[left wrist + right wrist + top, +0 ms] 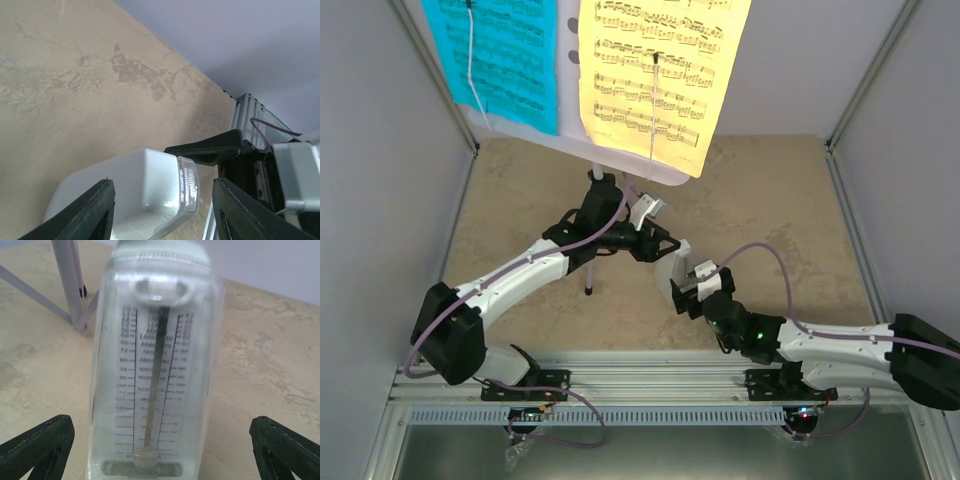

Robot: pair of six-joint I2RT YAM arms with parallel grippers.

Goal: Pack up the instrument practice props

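Observation:
The small grey pyramid metronome (672,262) stands on the tan table between both arms. My left gripper (658,240) is open, its jaws on either side of the metronome's grey body (135,190), with a gap on the right side. My right gripper (686,287) is open wide in front of the metronome's clear face and scale (152,375), its fingers well apart from it. The white music stand (568,55) rises at the back on a thin tripod (589,268). It holds the cyan sheet (505,50) and the yellow sheet (655,70).
Grey walls close the table on the left, back and right. A metal rail (650,385) runs along the near edge by the arm bases. The tripod legs (70,285) stand to the left of the metronome. The right gripper's black finger (210,147) shows beyond the metronome.

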